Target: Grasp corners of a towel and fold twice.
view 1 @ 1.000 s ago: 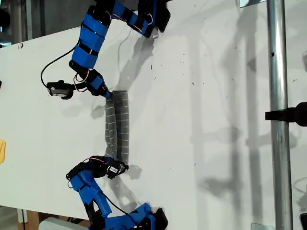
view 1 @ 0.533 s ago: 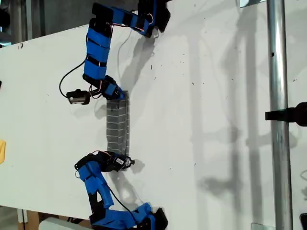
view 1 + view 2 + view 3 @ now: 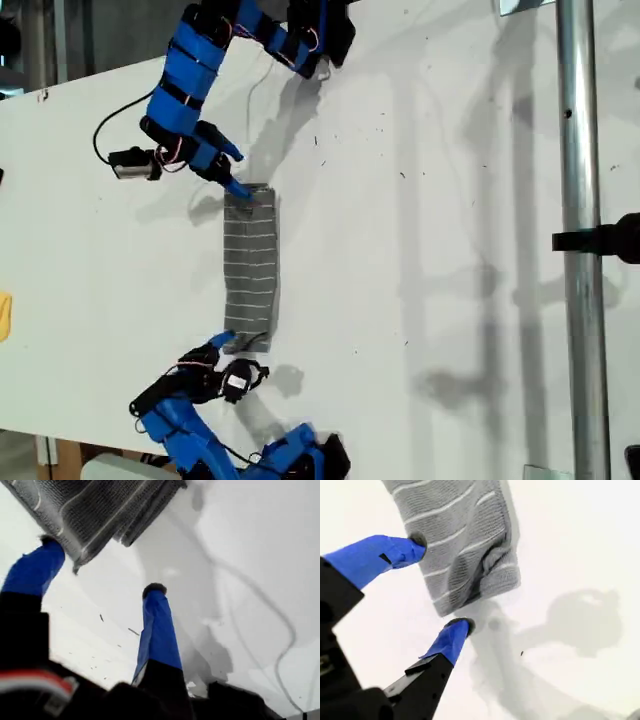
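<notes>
The towel (image 3: 250,265), grey with thin white stripes, lies folded as a narrow strip on the white table (image 3: 420,200). My first gripper (image 3: 237,172) is open just off the strip's upper end in the exterior view, its corner (image 3: 76,566) hanging between the blue fingers (image 3: 159,625) untouched. The first wrist view shows the towel (image 3: 95,505) beyond my first gripper (image 3: 102,565). My second gripper (image 3: 238,358) is open at the strip's lower end. There the towel (image 3: 465,535) is slightly bunched, and my second gripper (image 3: 440,582) straddles one corner (image 3: 442,611) without pinching it.
A thin white cable (image 3: 255,85) runs over the table near the first arm's base. A small yellow object (image 3: 4,315) sits at the exterior view's left edge. A metal pole (image 3: 580,300) with a black clamp (image 3: 600,240) crosses the exterior view's right side.
Both grippers let go of the towel's ends and drew back a little. The strip has settled flat and looks wider than before.
</notes>
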